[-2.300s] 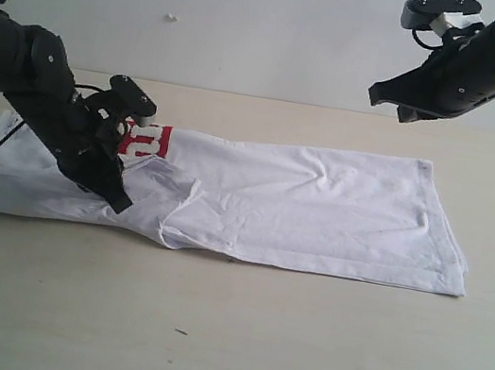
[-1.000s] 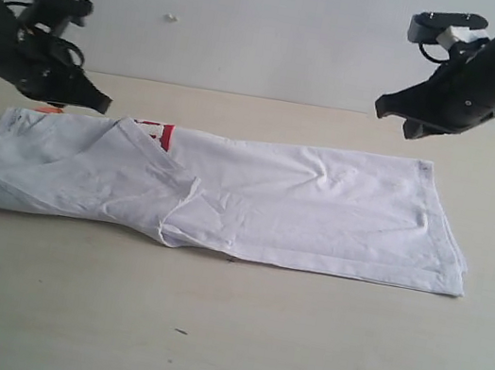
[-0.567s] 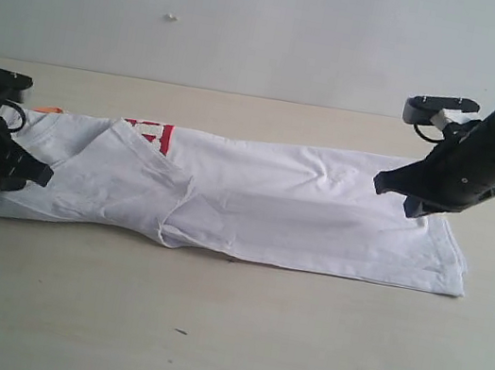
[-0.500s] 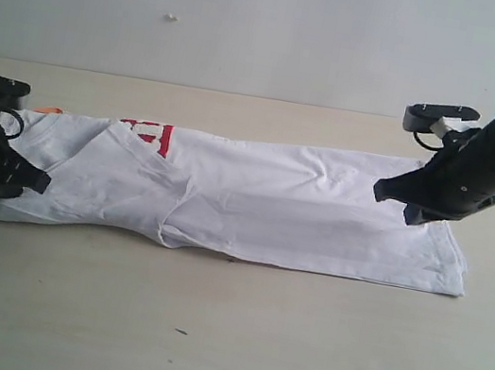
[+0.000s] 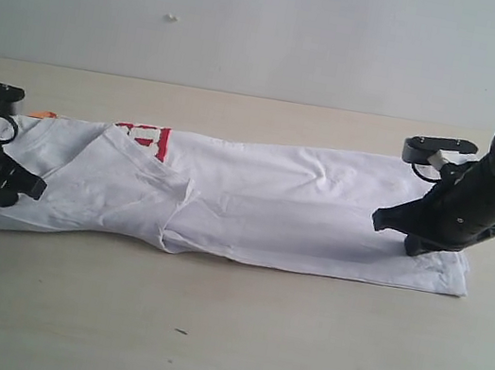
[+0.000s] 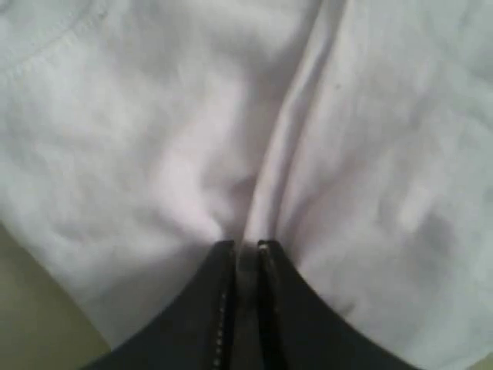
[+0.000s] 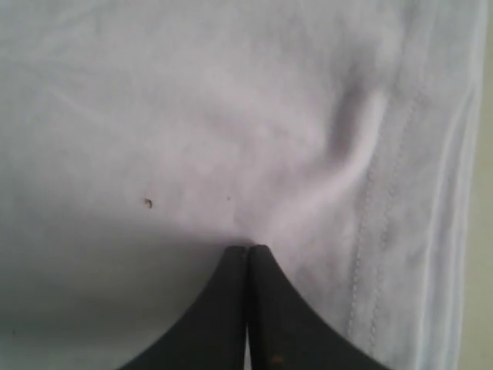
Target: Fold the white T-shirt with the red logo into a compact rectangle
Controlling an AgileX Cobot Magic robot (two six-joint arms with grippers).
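The white T-shirt lies as a long flat band across the table, with a folded flap left of the middle. A short piece of the red logo shows at its far edge. My left gripper is low at the shirt's left end. In the left wrist view, the left gripper has its jaws nearly together on a raised ridge of the T-shirt. My right gripper rests on the right end. In the right wrist view, the right gripper is shut, tips touching the T-shirt beside the stitched hem.
A small orange tag peeks out at the shirt's far left corner. The beige table stretches in front of the shirt, and a pale wall stands behind it.
Both arms have come down from above the table onto the shirt, the left at the left end, the right at the hem end. The right one sank a little more just now.
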